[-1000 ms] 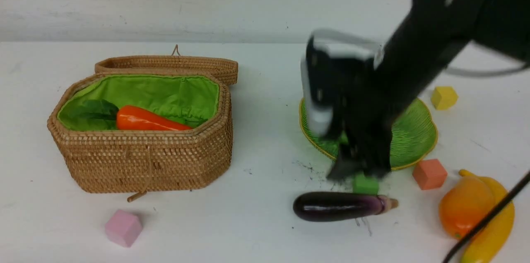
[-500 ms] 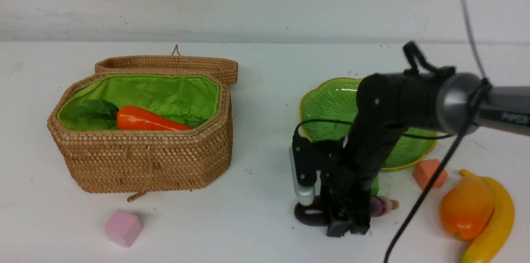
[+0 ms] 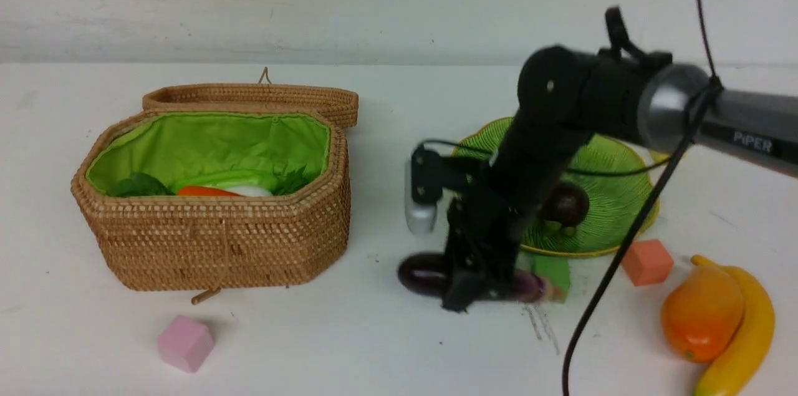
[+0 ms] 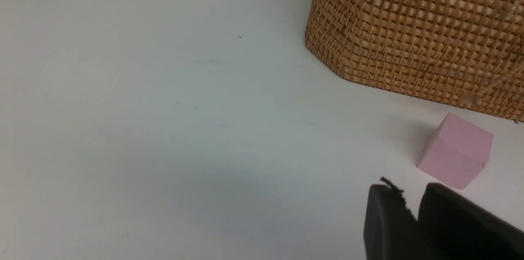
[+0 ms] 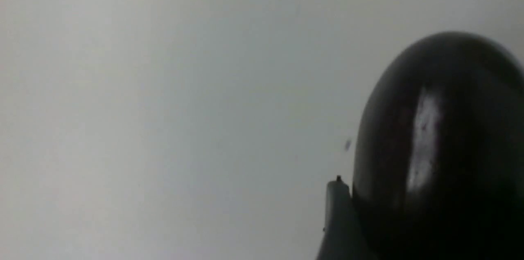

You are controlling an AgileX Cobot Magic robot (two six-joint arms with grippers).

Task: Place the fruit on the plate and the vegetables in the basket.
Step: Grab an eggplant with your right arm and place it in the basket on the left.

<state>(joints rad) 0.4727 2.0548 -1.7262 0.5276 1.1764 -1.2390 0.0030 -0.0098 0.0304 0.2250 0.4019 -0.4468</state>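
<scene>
Right arm has dropped and swung left in the last half second. The right jaws now straddle the eggplant mid-body and grasp it; in the right wrist view the glossy skin sits tight against one finger. The eggplant has shifted left with the jaws and sits higher in the front view than a moment ago, so I judge it just picked up. I cannot tell whether it is fully clear of the worktop. It is near the middle, its stem end just beside the green cube, nearer than the plate and well right of the basket. The basket is open, with carrot, radish and gourd inside. The mangosteen is on the plate. The mango and banana are touching at near right, not yet plated. The left jaws are clenched on nothing, fingers close together, low by the pink cube at the basket's corner. The last vegetable is in hand, and carrying it left over the rim would finish the basket, leaving two fruits. The skin is slick, so it may slip or tilt.
</scene>
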